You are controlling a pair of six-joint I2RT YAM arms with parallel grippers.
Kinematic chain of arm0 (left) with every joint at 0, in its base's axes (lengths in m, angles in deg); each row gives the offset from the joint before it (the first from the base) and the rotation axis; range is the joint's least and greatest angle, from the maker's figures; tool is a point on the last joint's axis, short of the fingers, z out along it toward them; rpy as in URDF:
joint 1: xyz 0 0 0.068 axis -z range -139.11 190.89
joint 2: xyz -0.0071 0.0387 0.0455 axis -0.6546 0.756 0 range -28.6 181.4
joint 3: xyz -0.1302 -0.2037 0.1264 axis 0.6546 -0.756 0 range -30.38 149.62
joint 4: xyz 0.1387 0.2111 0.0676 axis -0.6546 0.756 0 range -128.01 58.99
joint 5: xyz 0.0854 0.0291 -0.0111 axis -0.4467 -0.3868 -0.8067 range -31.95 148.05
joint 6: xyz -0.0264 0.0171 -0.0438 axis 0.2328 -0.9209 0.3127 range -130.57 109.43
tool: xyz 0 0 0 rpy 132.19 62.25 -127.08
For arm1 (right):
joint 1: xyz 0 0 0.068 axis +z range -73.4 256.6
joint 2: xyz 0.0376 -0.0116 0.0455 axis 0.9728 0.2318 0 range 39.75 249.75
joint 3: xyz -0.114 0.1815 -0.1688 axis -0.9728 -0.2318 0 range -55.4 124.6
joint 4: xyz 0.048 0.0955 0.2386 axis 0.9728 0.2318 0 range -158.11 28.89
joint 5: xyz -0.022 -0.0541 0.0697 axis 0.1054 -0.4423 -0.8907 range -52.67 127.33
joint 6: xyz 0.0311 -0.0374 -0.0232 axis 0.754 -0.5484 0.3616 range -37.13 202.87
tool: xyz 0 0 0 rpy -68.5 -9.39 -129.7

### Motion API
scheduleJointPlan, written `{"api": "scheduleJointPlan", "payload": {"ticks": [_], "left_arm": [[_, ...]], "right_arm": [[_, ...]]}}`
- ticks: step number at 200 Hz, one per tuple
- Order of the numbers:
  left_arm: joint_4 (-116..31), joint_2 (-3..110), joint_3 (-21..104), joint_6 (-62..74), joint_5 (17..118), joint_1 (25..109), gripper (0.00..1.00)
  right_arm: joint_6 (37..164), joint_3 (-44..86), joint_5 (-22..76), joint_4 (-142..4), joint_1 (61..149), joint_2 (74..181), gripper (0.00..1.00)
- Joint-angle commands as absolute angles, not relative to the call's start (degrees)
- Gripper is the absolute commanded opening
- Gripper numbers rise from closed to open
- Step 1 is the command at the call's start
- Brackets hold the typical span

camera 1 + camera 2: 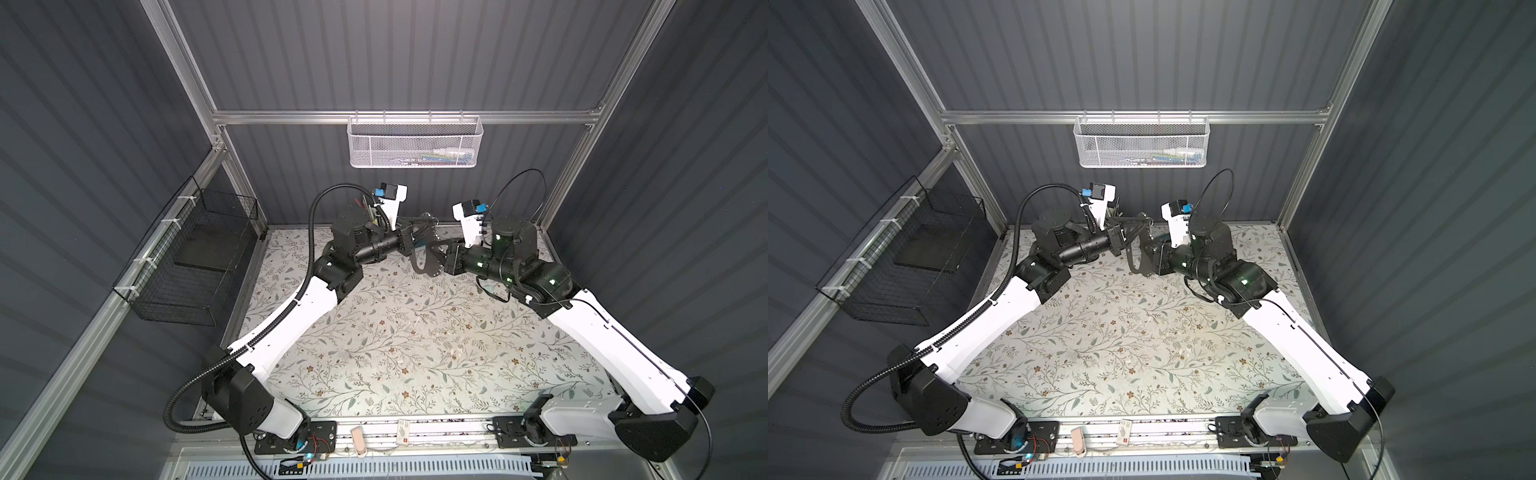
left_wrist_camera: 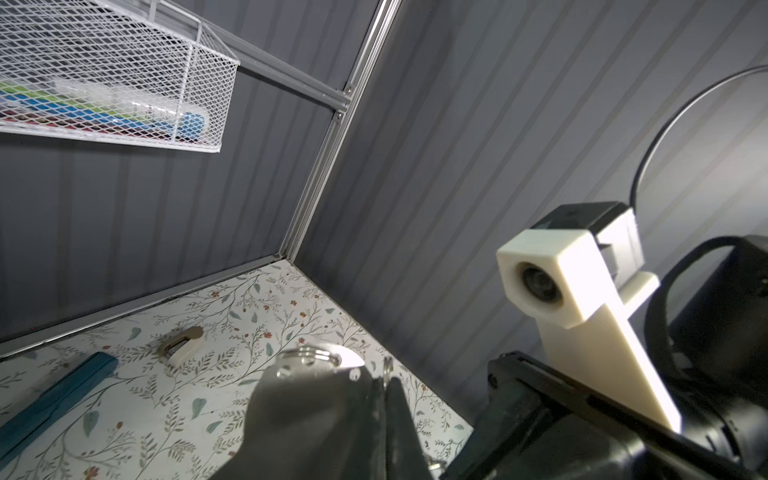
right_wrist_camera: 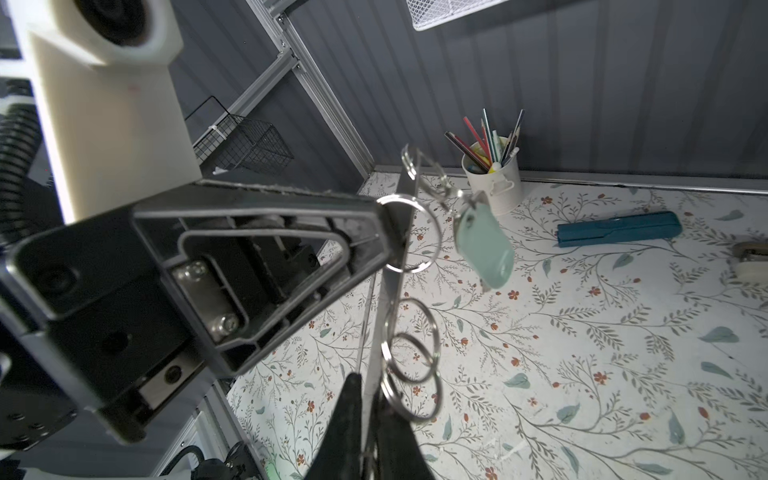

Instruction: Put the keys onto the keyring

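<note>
Held in the air at the back middle, the keyring [image 1: 428, 262] [image 1: 1144, 262] is a dark-grey plate with silver split rings along one edge. My right gripper [image 3: 368, 384] is shut on the plate's edge [image 3: 386, 316], which this view shows edge-on. My left gripper [image 2: 386, 380] [image 3: 388, 232] is shut on one split ring [image 3: 419, 232] near the plate's upper end. One of the keys, with a pale mint-green tag [image 3: 484, 245], hangs from a ring just above that spot. The left wrist view shows the plate [image 2: 311, 399] beside the shut jaws.
A dark-teal oblong case [image 3: 619, 228] [image 2: 54, 403] lies on the floral table near the back wall. A white cup of pencils [image 3: 494, 183] and a beige stapler-like thing [image 2: 180, 347] stand there too. A white mesh basket [image 1: 415, 141] hangs on the back wall, a black wire basket [image 1: 195, 257] at the left.
</note>
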State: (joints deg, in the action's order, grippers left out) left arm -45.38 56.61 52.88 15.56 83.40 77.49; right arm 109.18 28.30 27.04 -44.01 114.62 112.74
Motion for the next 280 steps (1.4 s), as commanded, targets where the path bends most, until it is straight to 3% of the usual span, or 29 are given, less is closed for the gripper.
{"api": "scheduleJointPlan", "payload": {"ticks": [1,30,66,126,150,205,238,280], "left_arm": [[-35.66,56.92,54.34,8.19,78.61,77.96,0.00],[-42.76,56.30,52.21,12.50,78.99,77.98,0.00],[-56.91,56.04,47.21,21.94,80.86,77.98,0.00],[-60.72,55.04,49.40,23.62,81.14,77.89,0.00],[-61.15,54.85,49.95,23.92,81.94,77.89,0.00],[-61.21,54.98,53.06,25.03,86.05,77.89,0.00],[-60.36,55.13,53.84,25.18,88.50,77.89,0.00],[-60.84,55.15,53.74,25.99,89.25,77.89,0.00]], "right_arm": [[107.03,31.77,25.14,-47.54,115.36,112.38,0.11],[108.04,31.29,23.21,-48.18,115.38,113.33,0.15],[109.48,28.25,23.35,-50.83,114.55,112.32,0.28],[109.72,25.90,20.07,-51.60,108.52,107.76,0.44],[109.93,26.17,18.61,-52.40,105.40,106.55,0.43],[112.77,29.83,2.46,-57.81,98.13,109.35,0.37],[114.30,33.09,-4.82,-60.29,97.51,113.33,0.32],[115.80,32.63,-7.21,-63.43,97.47,115.28,0.26]]}}
